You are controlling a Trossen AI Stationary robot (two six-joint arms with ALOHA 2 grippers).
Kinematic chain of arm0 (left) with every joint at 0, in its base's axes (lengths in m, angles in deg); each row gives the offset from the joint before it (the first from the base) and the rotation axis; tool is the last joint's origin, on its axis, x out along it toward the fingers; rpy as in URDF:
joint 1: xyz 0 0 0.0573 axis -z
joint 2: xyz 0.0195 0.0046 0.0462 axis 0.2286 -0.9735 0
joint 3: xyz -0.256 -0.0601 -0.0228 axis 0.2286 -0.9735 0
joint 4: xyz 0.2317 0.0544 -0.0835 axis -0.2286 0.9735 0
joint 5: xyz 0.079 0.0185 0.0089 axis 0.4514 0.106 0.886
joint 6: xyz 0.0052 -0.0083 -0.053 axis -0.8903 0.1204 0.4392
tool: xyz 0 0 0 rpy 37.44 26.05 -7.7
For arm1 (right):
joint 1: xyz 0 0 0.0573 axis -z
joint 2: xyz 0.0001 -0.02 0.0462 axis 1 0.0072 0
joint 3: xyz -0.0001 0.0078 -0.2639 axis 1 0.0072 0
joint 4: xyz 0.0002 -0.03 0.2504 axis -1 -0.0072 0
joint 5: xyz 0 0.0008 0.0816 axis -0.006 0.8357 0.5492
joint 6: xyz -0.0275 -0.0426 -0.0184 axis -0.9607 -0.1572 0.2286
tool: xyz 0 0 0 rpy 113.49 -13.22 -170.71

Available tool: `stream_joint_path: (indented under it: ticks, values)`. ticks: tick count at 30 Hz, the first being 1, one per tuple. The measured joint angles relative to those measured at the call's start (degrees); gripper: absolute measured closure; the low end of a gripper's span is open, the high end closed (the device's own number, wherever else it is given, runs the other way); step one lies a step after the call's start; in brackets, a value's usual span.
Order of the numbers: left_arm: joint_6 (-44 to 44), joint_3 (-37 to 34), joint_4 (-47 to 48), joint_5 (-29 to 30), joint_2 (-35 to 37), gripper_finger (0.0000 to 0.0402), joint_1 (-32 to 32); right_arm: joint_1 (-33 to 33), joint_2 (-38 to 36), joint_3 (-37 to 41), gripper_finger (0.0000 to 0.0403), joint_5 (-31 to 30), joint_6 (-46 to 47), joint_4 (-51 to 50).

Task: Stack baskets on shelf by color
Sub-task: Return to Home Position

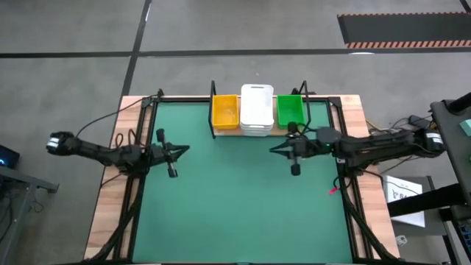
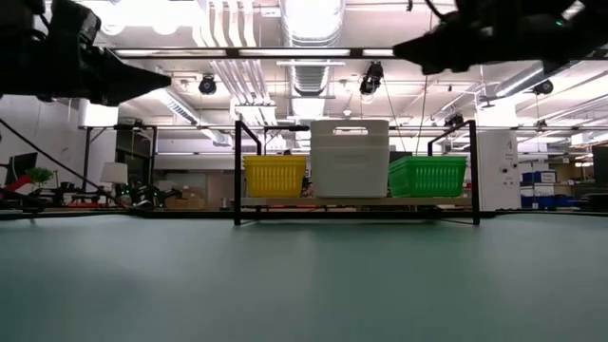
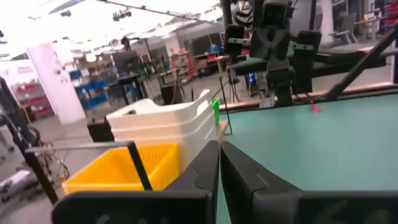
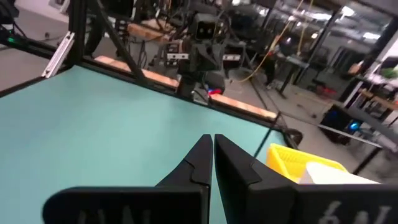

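Observation:
The shelf (image 1: 257, 132) stands at the table's far edge. On its board rest a yellow basket stack (image 1: 224, 111) at the left, a white basket stack (image 1: 257, 110) in the middle and a green basket stack (image 1: 290, 111) at the right; the low view shows them side by side: the yellow (image 2: 275, 175), the white (image 2: 350, 158) and the green (image 2: 427, 176). My left gripper (image 1: 185, 149) is shut and empty over the mat, left of the shelf. My right gripper (image 1: 274, 150) is shut and empty in front of the green stack.
The green mat (image 1: 243, 199) covers the table in front of the shelf. A small pink object (image 1: 333, 191) lies near the mat's right edge. Black frame rails run along the table's left and right sides.

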Motion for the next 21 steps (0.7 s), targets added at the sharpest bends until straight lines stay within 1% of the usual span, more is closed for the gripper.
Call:
stream_joint_path:
  ticks: [4,7,10,14,16,19,21]
  values:
    - [2.65,0.13,5.51,-0.53,3.21,0.0402,-0.89,1.31,-6.73,5.89,0.0394,0.11,0.29,2.60]
    - [3.97,1.76,11.26,-0.73,6.32,0.0402,-0.87,1.60,-12.13,10.03,0.0394,-0.02,0.29,3.23]
    - [6.06,3.68,19.00,-0.75,9.70,0.0402,-0.87,1.57,-18.08,13.28,0.0394,0.06,0.32,3.25]
    - [6.49,4.06,22.72,-0.99,14.29,0.0402,-0.85,1.57,-25.76,15.98,0.0394,-0.02,0.73,2.70]
    - [6.10,3.53,23.08,-1.04,16.53,0.0402,-0.85,1.57,-29.34,16.79,0.0394,-0.13,0.65,0.90]
    - [5.96,2.76,25.92,-2.04,19.64,0.0402,-0.85,1.57,-34.47,17.81,0.0394,-2.35,0.78,-4.43]
    - [6.02,2.37,26.89,-3.27,20.22,0.0402,-0.82,1.60,-37.62,18.47,0.0394,-3.09,1.16,-8.16]
